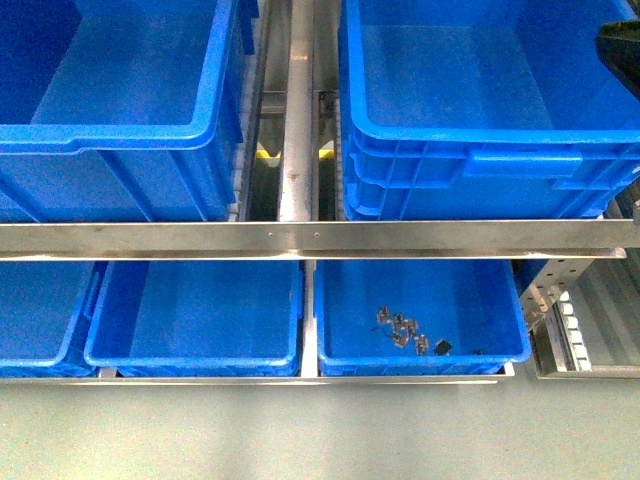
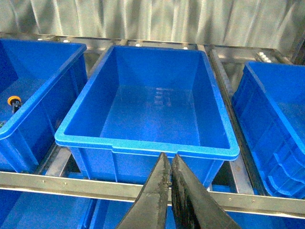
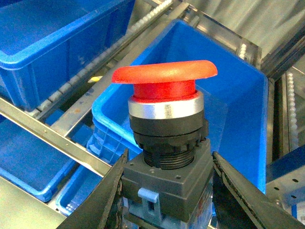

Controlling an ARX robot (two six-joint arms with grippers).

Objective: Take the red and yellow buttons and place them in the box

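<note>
My right gripper [image 3: 169, 160] is shut on the red button [image 3: 164, 76], clamping its grey block body while the round red cap stands upright above the fingers. It hangs above the box [image 3: 238, 114], a deep blue bin with a ribbed front wall. In the front view the box [image 1: 480, 135] is on the upper shelf at right, and its inside looks bare. My left gripper [image 2: 170, 160] is shut on nothing, in front of a smooth-fronted blue bin [image 2: 143, 143]. A yellow button [image 2: 14, 101] lies in the bin to the left of that one.
A smooth-fronted big blue bin [image 1: 110, 135] stands left of the box, with a steel rail [image 1: 298, 100] between them. A metal shelf bar [image 1: 300, 240] runs across below. Shallow blue trays [image 1: 190, 355] sit on the lower shelf; one [image 1: 500, 350] holds several small metal parts [image 1: 405, 330].
</note>
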